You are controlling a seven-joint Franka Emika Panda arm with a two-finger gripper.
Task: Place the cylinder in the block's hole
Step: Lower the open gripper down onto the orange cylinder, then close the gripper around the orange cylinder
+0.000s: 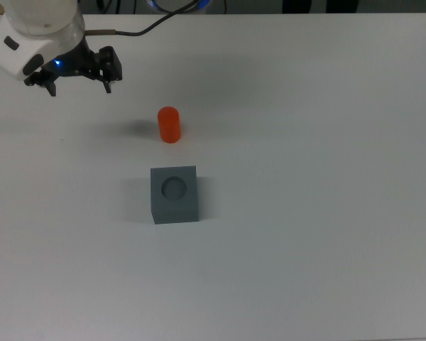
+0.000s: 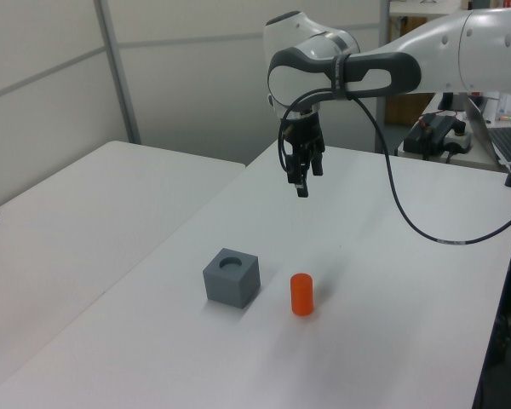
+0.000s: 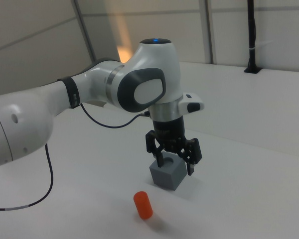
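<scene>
- Block (image 1: 175, 194) sits on the white table (image 1: 326, 213), nearest the bottom edge in the top view; dark grey, round hole in its top face, hole empty.
- Cylinder (image 1: 169, 124) stands upright on the table just beyond the block in the top view, apart from it, not touching. Orange-red. In the left view it is to the block's right (image 2: 232, 277), cylinder at (image 2: 301, 294); in the right view it is in front of the block (image 3: 167, 174), cylinder at (image 3: 143, 205).
- Gripper (image 1: 80, 87) hangs in the air farther back, toward the top view's upper left, well apart from both; fingers spread apart, holding nothing.
- Left view: gripper (image 2: 302, 181) points down, above the table, behind block and cylinder.
- Black cable (image 2: 409, 213) loops from the arm (image 2: 426, 51).
</scene>
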